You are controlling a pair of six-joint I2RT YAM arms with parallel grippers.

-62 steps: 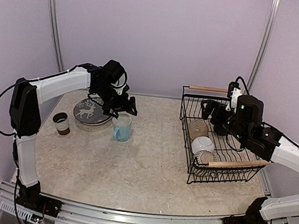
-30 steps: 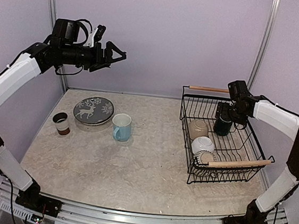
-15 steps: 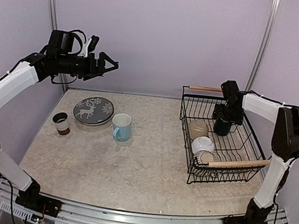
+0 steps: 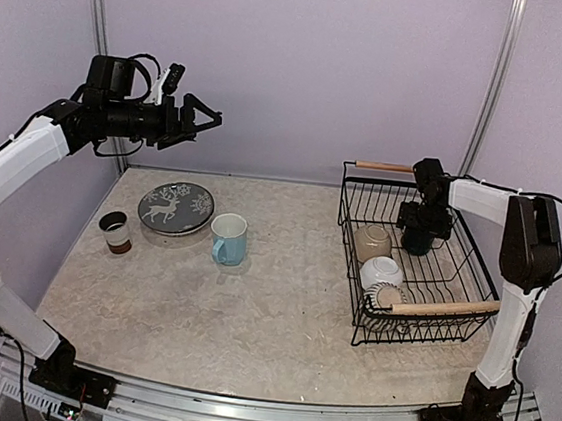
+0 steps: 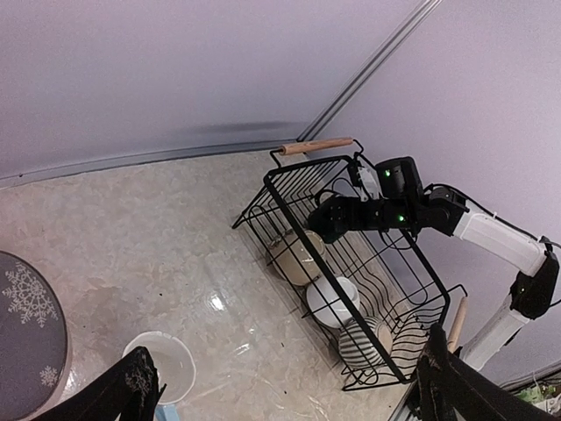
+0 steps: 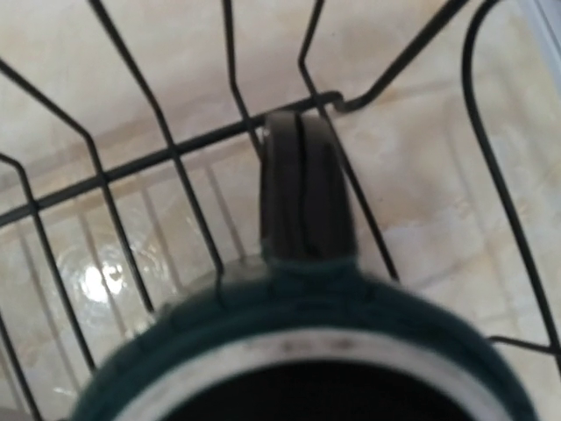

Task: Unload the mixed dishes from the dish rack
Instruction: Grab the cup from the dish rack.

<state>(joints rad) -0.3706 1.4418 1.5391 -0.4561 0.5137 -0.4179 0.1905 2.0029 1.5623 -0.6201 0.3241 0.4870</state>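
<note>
Top external: my right gripper [image 4: 422, 218] at the dish rack's [image 4: 449, 309] dark green mug [image 4: 418, 238], I can't tell its grip; left gripper [image 4: 202, 120] splayed empty; next I'd lift straight up.

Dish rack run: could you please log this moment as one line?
left gripper open, raised | right gripper at dark green mug in dish rack, grip unclear | unloaded: deer plate, blue mug, cup

One rack [image 4: 390, 167] — one plate [image 4: 176, 207] [image 4: 385, 299], three bowls [image 4: 371, 242] [image 4: 383, 272], two mugs [image 4: 228, 238] [image 4: 418, 240], one cup [image 4: 114, 231].
</note>
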